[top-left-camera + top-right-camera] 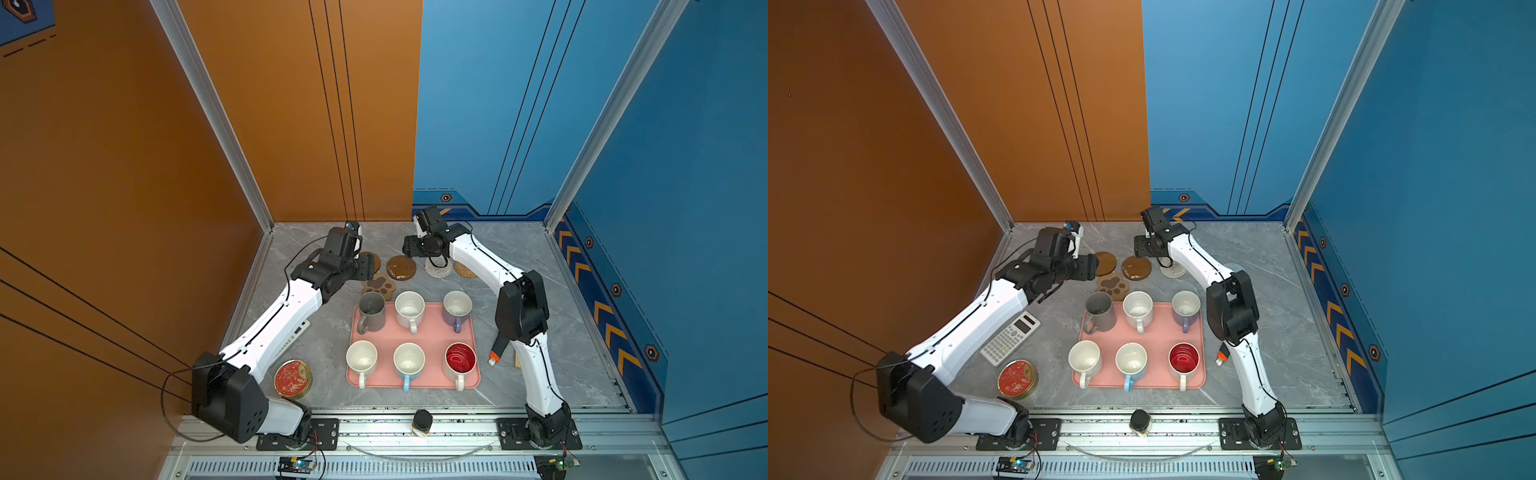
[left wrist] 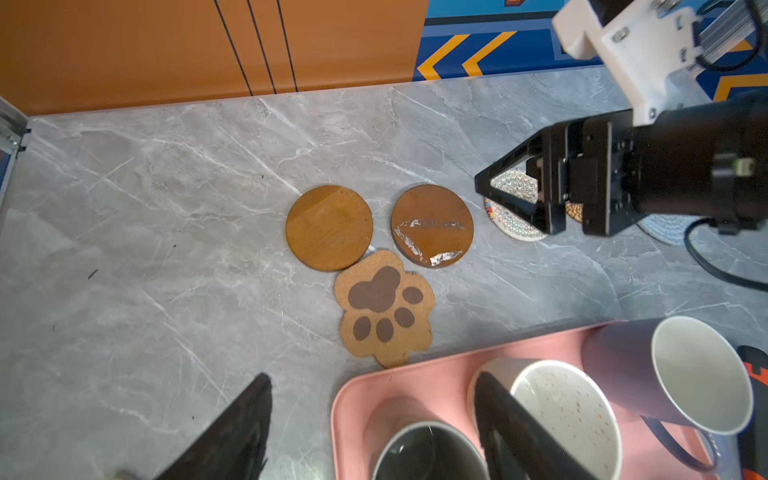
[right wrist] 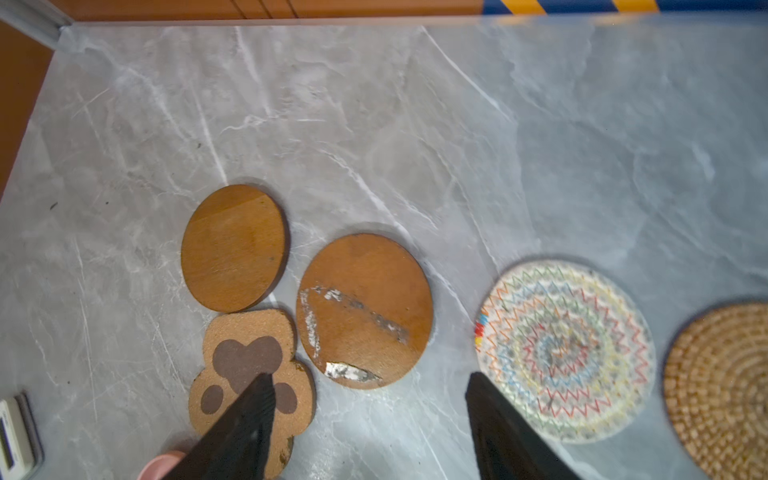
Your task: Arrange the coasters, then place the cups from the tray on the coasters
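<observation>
Both pincers gape wide, holding nothing: right pincer (image 3: 370,376) above the scuffed brown coaster (image 3: 365,291), left pincer (image 2: 372,376) near it.

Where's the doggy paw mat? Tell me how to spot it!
Find the big pink tray in the middle of the table. Just past its far edge, behind the tall grey mug, lies the paw coaster. Its nearest neighbours are plain brown round discs; only this one is a cork-coloured paw shape with dark brown pads.
</observation>
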You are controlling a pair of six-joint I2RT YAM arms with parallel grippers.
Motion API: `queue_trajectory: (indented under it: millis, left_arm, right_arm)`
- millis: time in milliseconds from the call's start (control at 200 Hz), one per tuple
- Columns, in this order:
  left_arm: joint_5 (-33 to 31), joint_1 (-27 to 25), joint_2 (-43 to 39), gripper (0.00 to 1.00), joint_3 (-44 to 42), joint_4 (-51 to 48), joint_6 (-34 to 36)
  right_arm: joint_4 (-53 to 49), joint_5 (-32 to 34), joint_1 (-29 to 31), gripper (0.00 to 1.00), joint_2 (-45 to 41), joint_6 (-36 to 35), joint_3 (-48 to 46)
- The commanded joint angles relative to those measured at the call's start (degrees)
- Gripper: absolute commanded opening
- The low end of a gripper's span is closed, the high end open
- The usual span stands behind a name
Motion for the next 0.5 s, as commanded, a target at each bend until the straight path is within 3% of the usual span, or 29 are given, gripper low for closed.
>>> queue_trajectory:
  millis: [0,140,496]
  left_arm:
    - [-1.64,0.71,6.35,0.78,5.54,-3.66,4.58]
    - [-6.61,0.86,15.48,0.79,13.83,-7.68,5.36]
    - [-8.53,1.64,33.66,0.80,28.20,-10.40,8.84]
  right_arm:
    - [-5.58,1.48,1.35,0.77,4.41,-2.15,4.65]
    - [-7.55,1.03,2.59,0.85,7.75,-3.29,8.49]
    - [-10.12,0.68,3.53,0.90,13.18,-4.32,13.65]
